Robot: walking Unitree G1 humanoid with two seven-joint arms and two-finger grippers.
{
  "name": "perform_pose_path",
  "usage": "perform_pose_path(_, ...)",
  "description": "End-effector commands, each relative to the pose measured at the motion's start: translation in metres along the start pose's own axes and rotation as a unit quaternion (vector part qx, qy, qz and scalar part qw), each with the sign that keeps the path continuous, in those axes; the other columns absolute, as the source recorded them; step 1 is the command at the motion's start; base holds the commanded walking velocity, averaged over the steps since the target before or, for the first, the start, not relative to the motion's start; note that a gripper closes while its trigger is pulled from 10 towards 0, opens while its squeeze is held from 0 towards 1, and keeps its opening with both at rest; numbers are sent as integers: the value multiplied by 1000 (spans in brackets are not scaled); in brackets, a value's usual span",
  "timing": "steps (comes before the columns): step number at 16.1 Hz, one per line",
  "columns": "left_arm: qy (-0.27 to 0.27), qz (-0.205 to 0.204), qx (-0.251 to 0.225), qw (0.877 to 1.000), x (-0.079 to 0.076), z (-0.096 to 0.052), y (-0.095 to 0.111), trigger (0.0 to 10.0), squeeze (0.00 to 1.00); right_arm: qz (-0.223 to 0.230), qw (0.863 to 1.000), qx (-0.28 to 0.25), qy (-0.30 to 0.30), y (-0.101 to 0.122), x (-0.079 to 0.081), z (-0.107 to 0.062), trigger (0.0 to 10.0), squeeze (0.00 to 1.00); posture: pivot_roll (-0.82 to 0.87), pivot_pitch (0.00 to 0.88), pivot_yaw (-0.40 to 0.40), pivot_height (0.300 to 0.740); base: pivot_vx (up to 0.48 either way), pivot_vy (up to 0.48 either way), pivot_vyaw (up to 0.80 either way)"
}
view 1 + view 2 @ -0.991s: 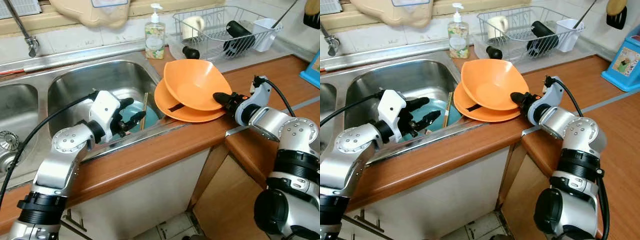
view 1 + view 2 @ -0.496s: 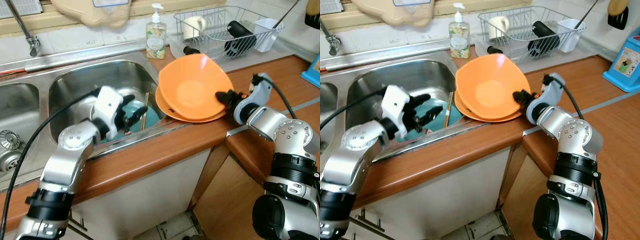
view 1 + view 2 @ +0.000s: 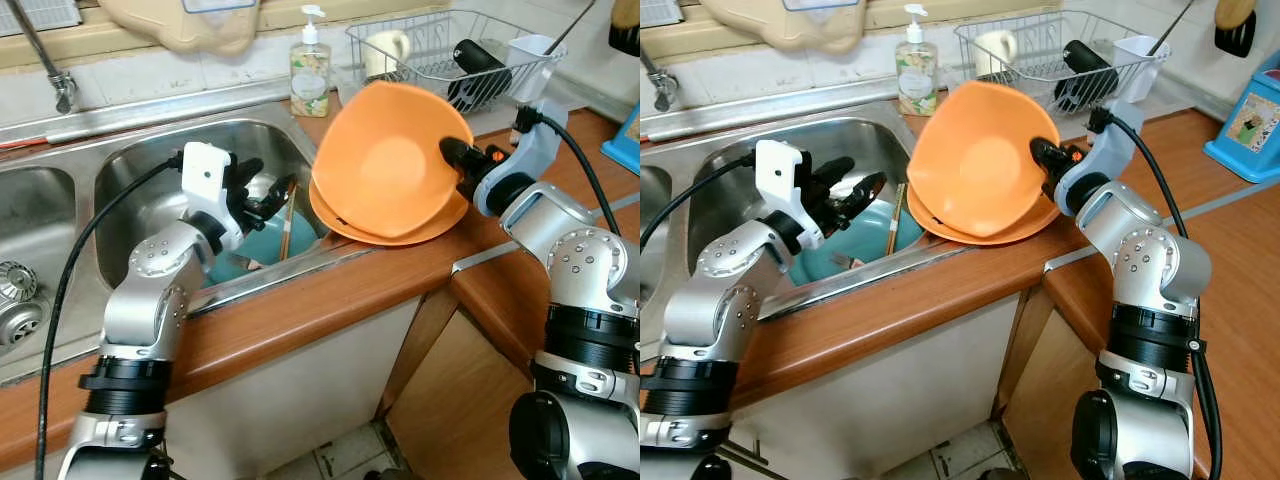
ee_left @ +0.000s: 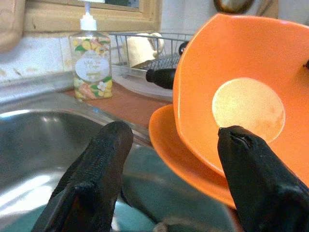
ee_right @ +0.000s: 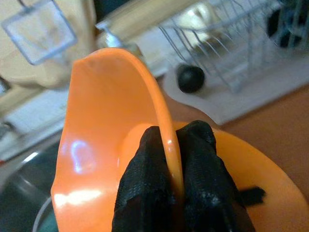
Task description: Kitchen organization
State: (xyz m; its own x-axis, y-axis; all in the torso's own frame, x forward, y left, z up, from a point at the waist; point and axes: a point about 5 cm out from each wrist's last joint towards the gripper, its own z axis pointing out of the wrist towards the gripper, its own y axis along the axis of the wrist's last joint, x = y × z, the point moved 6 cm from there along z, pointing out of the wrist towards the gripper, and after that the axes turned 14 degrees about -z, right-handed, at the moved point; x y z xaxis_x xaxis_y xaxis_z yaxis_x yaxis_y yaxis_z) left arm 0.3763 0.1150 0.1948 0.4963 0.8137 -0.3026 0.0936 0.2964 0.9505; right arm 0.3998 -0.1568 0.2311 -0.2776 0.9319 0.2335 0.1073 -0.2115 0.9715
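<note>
An orange bowl (image 3: 385,175) stands tipped up on its edge, its hollow facing the sink, and rests against an orange plate (image 3: 385,233) on the wooden counter. My right gripper (image 3: 455,158) is shut on the bowl's right rim; the right wrist view shows the rim (image 5: 164,121) pinched between both black fingers (image 5: 145,188). My left gripper (image 3: 265,187) hangs open over the steel sink (image 3: 160,165), above a teal dish (image 3: 270,238) lying in it. Nothing is between its fingers (image 4: 96,169), which point at the bowl (image 4: 246,96).
A pair of chopsticks (image 3: 287,222) leans in the teal dish. A soap bottle (image 3: 310,72) and a wire dish rack (image 3: 450,55) with cups stand behind the plate. A tap (image 3: 45,60) is at far left, and a blue box (image 3: 1250,120) at far right.
My right gripper has risen and tilted the orange bowl from lying on the plate to nearly upright. The left gripper has lifted a little above the teal dish.
</note>
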Motion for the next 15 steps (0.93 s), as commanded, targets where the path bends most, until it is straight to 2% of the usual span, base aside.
perform_pose_path(1,6,-20,3,1000,3,1,-2,10000,0,-6,999,-42,31,20,14,-3,0,0,-135,0,36,740,0,0,0)
perform_pose_path(4,7,-47,6,999,2,6,-9,10000,0,8,994,-71,77,32,36,-8,0,0,-146,0,43,740,0,0,0)
perform_pose_path(7,-20,-114,-9,993,-6,9,-4,10000,0,28,989,-89,117,37,56,-13,0,0,-150,0,50,740,0,0,0)
perform_pose_path(8,-41,-159,-14,986,-11,10,-3,10000,0,35,986,-90,135,35,65,-15,0,0,-146,0,51,740,0,0,0)
perform_pose_path(10,-45,-190,-15,981,-11,11,-4,10000,0,50,983,-92,148,35,71,-15,0,0,-139,0,53,740,0,0,0)
perform_pose_path(11,-41,-227,-27,973,-8,12,-3,10000,0,66,981,-95,155,35,75,-16,0,0,-137,0,54,740,0,0,0)
perform_pose_path(13,-66,-304,-56,949,-11,12,8,10000,0,59,981,-91,158,32,79,-16,0,0,-141,0,57,740,0,0,0)
perform_pose_path(14,-86,-332,-64,937,-16,10,13,10000,0,53,983,-85,157,29,80,-15,0,0,-140,0,56,740,0,0,0)
perform_pose_path(15,-98,-344,-67,931,-19,10,16,10000,0,44,984,-79,155,25,81,-14,0,0,-141,0,57,740,0,0,0)
